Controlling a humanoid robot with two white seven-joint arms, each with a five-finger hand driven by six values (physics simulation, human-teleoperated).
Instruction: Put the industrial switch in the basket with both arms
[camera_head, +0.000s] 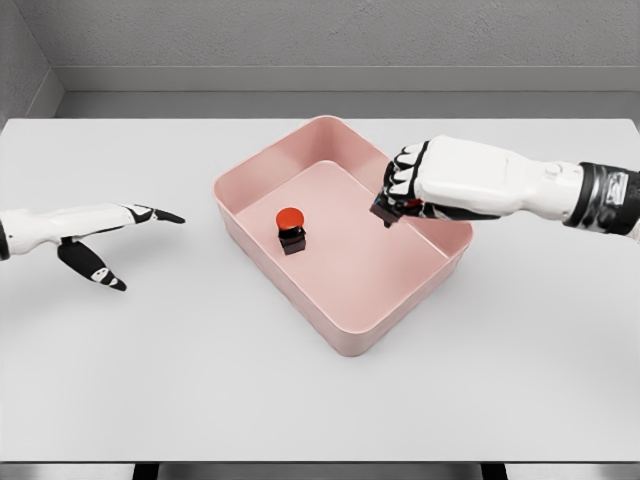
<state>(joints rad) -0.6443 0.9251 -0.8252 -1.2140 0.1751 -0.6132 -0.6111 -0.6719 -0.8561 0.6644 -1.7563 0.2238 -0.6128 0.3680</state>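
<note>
Left hand: the left hand (100, 245) lies at the picture's left edge, over the pale grey flat surface (150, 380); its black-tipped fingers are stretched out and spread, gripping nothing, with the thumb angled down and to the right. It is well apart from the basket.

Basket: a pink plastic rectangular basket (352, 338) with rounded corners and low walls sits near the middle of the surface, turned at an angle so that one corner points toward the lower edge.

Switch in basket: a small industrial switch with a round red button on a dark boxy body (291, 230) stands upright on the basket floor, toward its left side, touching no wall as far as can be seen.

Right hand: the right hand (412, 190) reaches in from the right, above the basket's right wall; its fingers are curled around a second small dark switch body (384, 211), which is held over the inside of the basket, just beside the wall. A sliver of red shows between the fingers. Most of this object is hidden by the hand.

Background: a grey wall (320, 35) runs behind the surface.
</note>
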